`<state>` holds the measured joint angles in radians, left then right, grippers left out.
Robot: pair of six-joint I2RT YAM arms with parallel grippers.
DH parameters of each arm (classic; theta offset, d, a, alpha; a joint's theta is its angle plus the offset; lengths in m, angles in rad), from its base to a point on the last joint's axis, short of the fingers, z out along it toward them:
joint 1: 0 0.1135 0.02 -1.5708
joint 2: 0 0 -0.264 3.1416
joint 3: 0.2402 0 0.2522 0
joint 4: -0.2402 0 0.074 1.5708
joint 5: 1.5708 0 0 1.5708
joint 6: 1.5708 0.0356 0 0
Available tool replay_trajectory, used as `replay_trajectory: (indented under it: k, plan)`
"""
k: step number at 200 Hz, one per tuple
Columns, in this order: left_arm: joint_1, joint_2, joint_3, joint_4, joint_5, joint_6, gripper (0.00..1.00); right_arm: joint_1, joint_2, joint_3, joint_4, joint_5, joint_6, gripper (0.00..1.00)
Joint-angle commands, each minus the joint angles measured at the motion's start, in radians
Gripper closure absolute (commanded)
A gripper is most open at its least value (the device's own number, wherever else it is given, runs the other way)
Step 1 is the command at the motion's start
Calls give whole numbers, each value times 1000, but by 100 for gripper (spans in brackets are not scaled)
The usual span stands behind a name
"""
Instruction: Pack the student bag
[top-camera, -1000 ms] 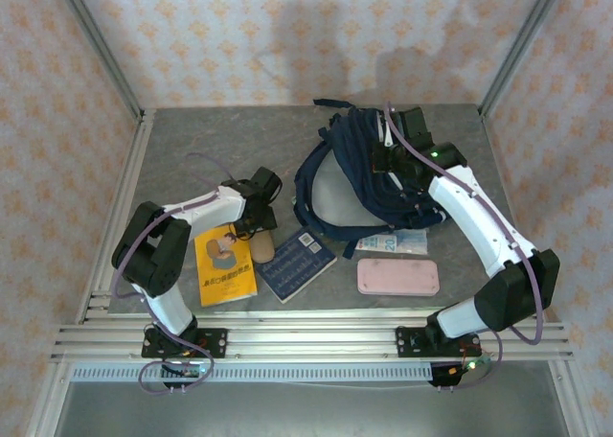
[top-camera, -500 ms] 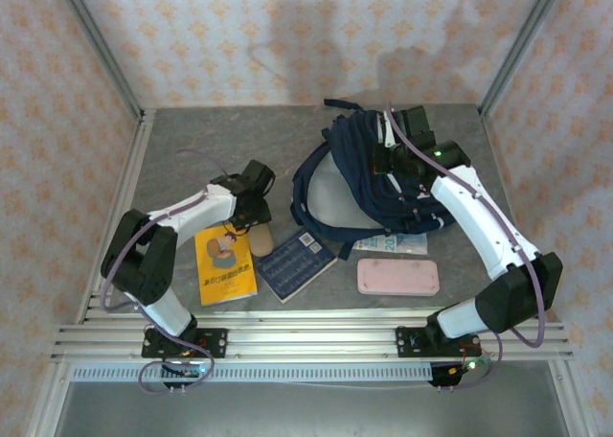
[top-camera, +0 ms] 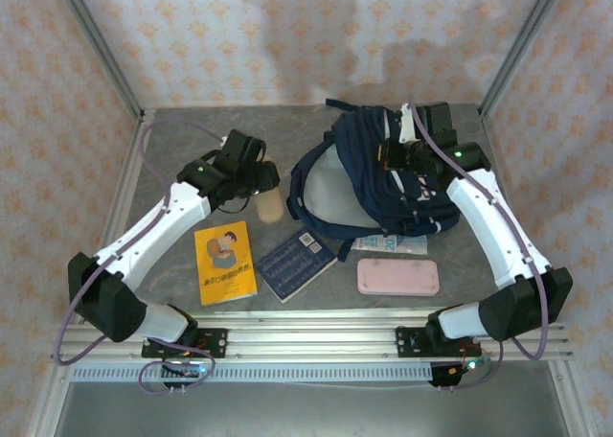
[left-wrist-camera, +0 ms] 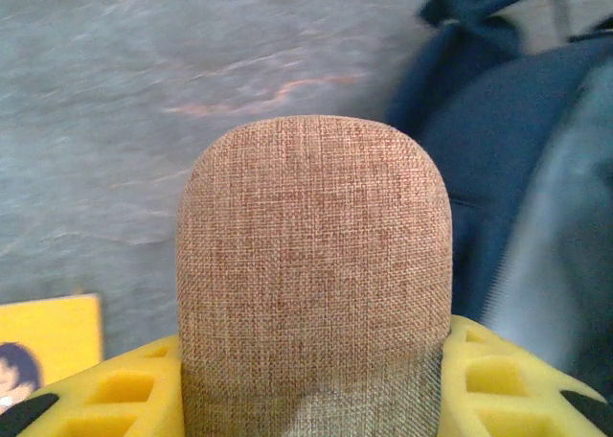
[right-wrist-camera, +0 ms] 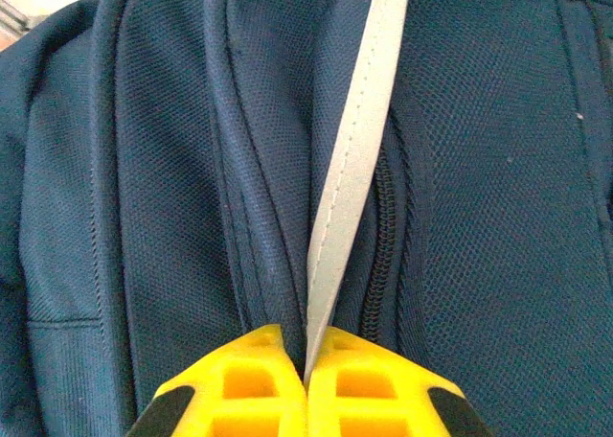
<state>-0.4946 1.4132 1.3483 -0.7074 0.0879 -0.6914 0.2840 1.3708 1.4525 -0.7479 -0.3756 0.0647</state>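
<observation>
Overhead, bag: The student bag (top-camera: 421, 212) lies at the far right of the surface (top-camera: 192, 140), slumped, with a pale panel turned toward the left arm.
Overhead, left arm: The left gripper (top-camera: 266, 190) holds a tan cloth pouch (top-camera: 272, 207) just left of the bag, near but not inside it.
Overhead, right arm: The right gripper (top-camera: 395, 152) sits on top of the bag.
Overhead, progress: A yellow book (top-camera: 225, 263), a blue book (top-camera: 295, 263), a pink case (top-camera: 397, 276) and a white packet (top-camera: 391, 242) lie out on the surface in front of the bag. The packing looks barely begun.
Left wrist: The jaws, about half spread, clamp the pouch (left-wrist-camera: 316, 255) from both sides. The bag (left-wrist-camera: 498, 169) blurs at right, and a corner of the yellow book (left-wrist-camera: 48, 332) shows low left.
Right wrist: The right gripper (right-wrist-camera: 306, 346) has its jaws shut tight on a grey strap (right-wrist-camera: 354, 169), pulled up off the bag (right-wrist-camera: 144, 169) beside a zipper (right-wrist-camera: 383, 226).
Hidden: The bag's inside cannot be seen. Nor is it clear whether the pale panel is an open mouth or back padding, or whether the zipper is undone. The pouch's lower end is cut off.
</observation>
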Motion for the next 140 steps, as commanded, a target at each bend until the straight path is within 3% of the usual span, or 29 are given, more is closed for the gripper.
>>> replay_trajectory:
  k: [1,106,140]
  plan:
    - [-37,25,68,42,96,-20,64,-2,-57,37,123,-104,45,100]
    - [-104,553,394,342,343,-201,70,-35,-50,96,165,-295,140,100]
    - [-169,677,424,577,407,-291,59,-34,-32,78,261,-335,219,100]
